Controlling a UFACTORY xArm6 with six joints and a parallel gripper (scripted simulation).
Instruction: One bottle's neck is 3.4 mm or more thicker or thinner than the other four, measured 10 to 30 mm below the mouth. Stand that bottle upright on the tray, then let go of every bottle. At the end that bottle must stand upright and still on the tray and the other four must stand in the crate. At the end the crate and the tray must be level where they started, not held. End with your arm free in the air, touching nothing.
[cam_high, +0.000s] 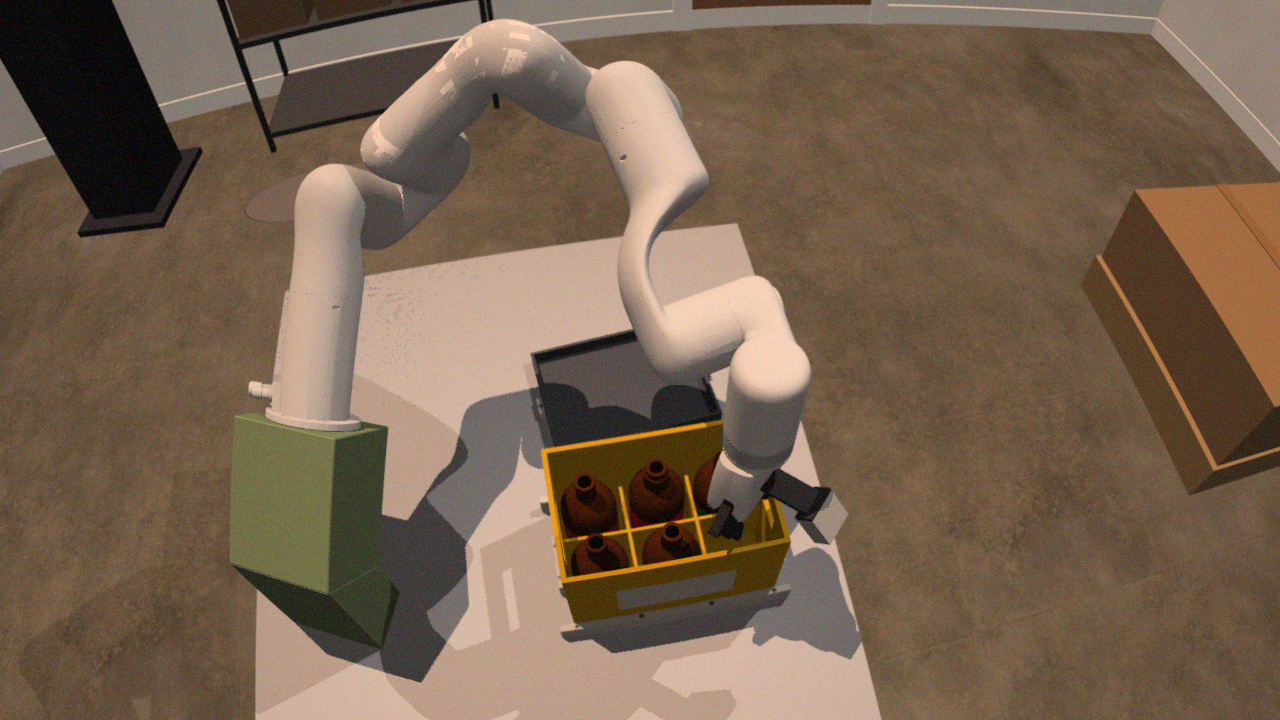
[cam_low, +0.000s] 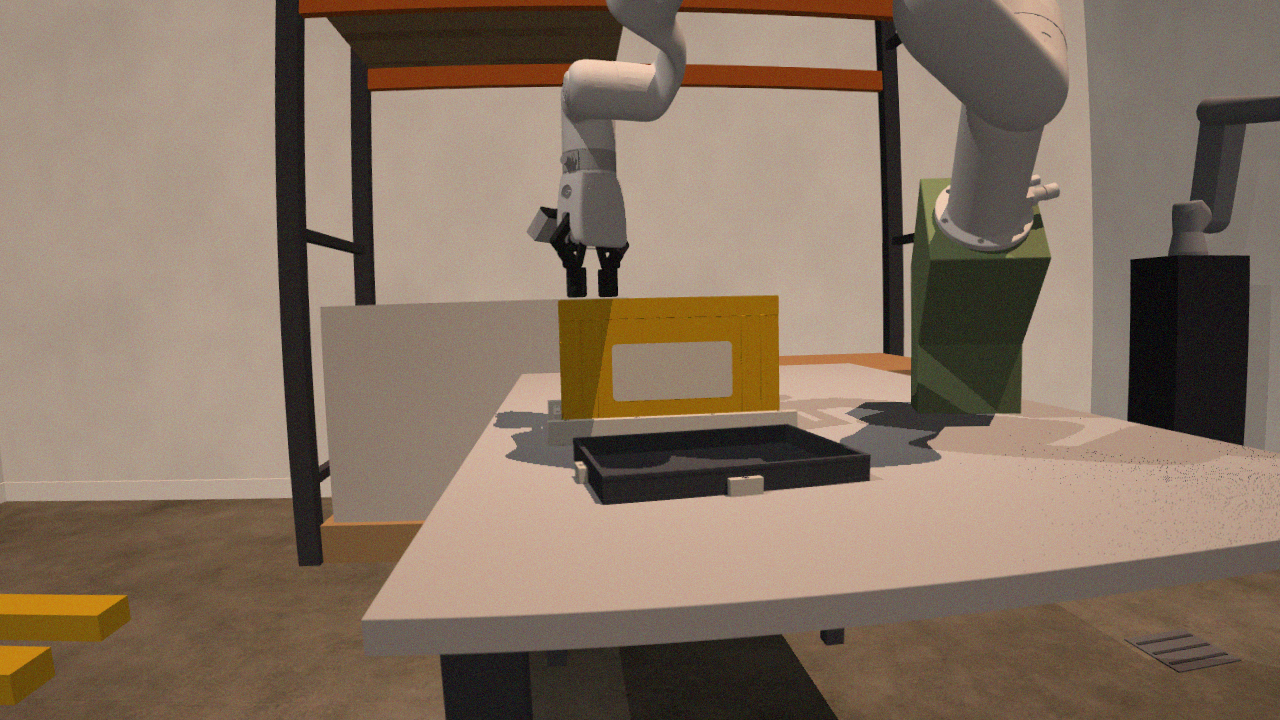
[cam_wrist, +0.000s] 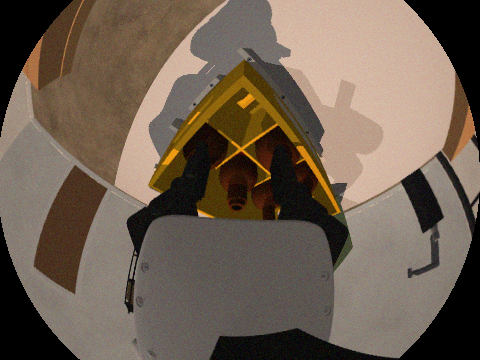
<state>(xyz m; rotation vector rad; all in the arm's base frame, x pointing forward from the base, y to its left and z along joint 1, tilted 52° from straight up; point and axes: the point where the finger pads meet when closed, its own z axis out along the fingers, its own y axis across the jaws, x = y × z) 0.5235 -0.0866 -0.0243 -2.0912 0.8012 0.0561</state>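
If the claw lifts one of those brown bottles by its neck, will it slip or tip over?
Probably stiff, not floppy: each bottle looks rigid. The ridged neck may help the open gripper hold it. The wide body under a narrow neck suggests it stands steadily in the crate, though it could swing if gripped off-centre.

A pale beige worktop (cam_low: 805, 555) stands on brown floor, near a dark metal shelf rack (cam_low: 288, 268), a brown cardboard box (cam_high: 1199, 313) and a black pedestal (cam_low: 1186, 344).
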